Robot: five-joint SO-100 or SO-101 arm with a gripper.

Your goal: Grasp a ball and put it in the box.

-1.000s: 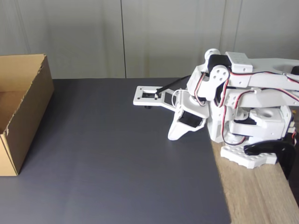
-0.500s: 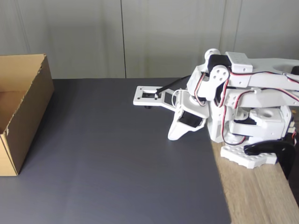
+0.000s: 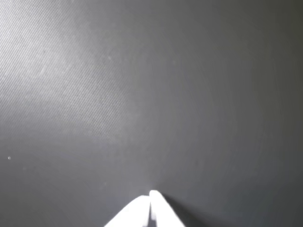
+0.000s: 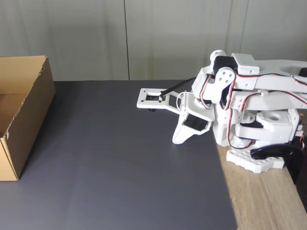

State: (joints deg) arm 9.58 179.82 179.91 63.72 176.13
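We see one box [image 4: 21,112], brown corrugated cardboard, at the left edge of the fixed view; that edge cuts off its left part, so we can make out only its open top, one long side and part of its bare inner floor. What lies deeper inside it is hidden from us. We cannot find the ball in either view, so we cannot say where it lies. One white arm [image 4: 249,103] sits folded at the right of the fixed view, its base on a strip of wooden tabletop [image 4: 266,201], its far end cut off by the right edge. Its one gripper [image 4: 176,140] points nearly level with its tips resting on or just above the dark grey mat [image 4: 120,167], well apart from the box. In the wrist view the two white fingertips [image 3: 142,210] meet at the bottom edge with barely a seam between them, so we read the gripper [image 3: 150,196] as clenched on nothing, over bare mat [image 3: 142,94].
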